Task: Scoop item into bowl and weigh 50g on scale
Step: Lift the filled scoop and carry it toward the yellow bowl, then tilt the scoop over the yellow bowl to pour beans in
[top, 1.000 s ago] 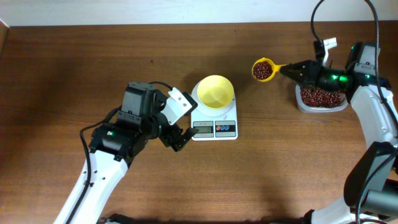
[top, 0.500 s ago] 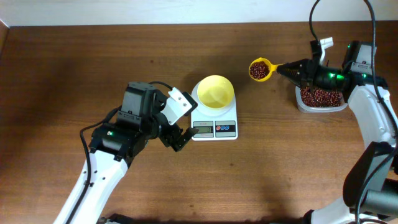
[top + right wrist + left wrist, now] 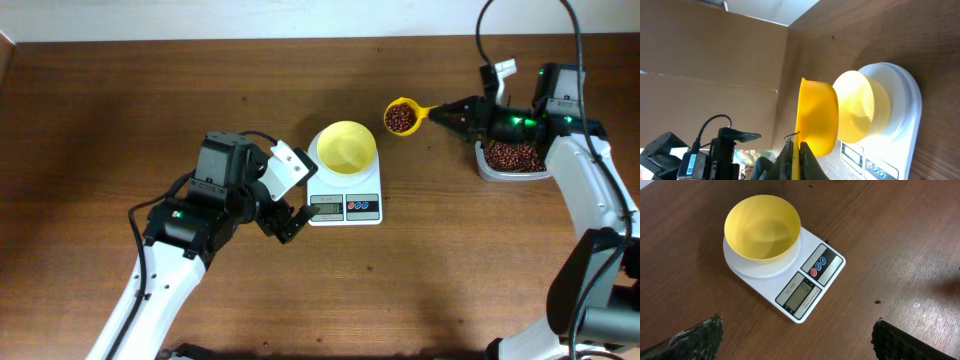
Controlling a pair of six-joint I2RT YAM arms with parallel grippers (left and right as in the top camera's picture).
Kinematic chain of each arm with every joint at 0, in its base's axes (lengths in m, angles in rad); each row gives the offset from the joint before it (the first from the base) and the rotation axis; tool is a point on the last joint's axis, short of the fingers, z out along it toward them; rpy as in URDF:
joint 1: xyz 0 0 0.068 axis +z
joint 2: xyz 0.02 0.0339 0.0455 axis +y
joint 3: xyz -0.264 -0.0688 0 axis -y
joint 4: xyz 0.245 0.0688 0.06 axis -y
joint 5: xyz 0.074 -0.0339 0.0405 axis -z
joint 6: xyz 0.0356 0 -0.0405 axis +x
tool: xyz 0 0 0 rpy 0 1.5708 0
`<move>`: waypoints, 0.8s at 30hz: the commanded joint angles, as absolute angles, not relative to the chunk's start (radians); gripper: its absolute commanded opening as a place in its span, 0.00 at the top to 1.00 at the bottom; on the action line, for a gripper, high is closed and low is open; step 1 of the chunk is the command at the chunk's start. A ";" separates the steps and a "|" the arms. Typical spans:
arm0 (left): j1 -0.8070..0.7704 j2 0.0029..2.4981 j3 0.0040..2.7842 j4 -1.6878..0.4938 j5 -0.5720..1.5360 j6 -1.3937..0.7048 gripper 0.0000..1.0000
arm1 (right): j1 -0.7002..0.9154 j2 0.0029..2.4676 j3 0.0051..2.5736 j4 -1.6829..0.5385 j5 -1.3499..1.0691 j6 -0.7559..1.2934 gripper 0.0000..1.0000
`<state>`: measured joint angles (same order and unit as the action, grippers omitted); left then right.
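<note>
The pale yellow bowl (image 3: pixel 346 147) (image 3: pixel 762 226) stands empty on the white scale (image 3: pixel 346 206) (image 3: pixel 812 280). My right gripper (image 3: pixel 452 114) (image 3: pixel 796 157) is shut on the handle of a small yellow scoop (image 3: pixel 401 117) (image 3: pixel 817 117), which is filled with red-brown beans (image 3: pixel 401 120). It hangs above the table, just right of the bowl and a little farther back. In the right wrist view the bowl (image 3: pixel 860 107) and scale (image 3: pixel 905 95) lie right beyond the scoop. My left gripper (image 3: pixel 292 198) (image 3: pixel 797 342) stands open and empty by the scale's front left corner.
A clear tub (image 3: pixel 489 172) heaped with more beans (image 3: pixel 512 155) sits at the far right under my right arm. Bare wooden table surrounds the scale. A cable loops above the right arm.
My right gripper has carried the loaded scoop leftward, away from the tub and closer to the bowl. The left arm has not moved.
</note>
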<state>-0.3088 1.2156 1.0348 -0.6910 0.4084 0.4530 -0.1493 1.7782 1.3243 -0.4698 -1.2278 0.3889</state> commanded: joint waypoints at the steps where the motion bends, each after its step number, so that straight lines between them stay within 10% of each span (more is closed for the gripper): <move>1: -0.305 1.206 1.029 -0.689 0.423 0.466 0.01 | -0.115 1.749 1.341 -0.467 -1.219 0.384 0.96; 24: -0.305 1.206 1.029 -0.689 0.423 0.466 0.01 | 0.025 1.750 1.341 -0.424 -1.085 0.454 0.96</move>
<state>-0.3088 1.2156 1.0348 -0.6910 0.4084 0.4530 0.0029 1.7782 1.3243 -0.4324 -1.1103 0.4500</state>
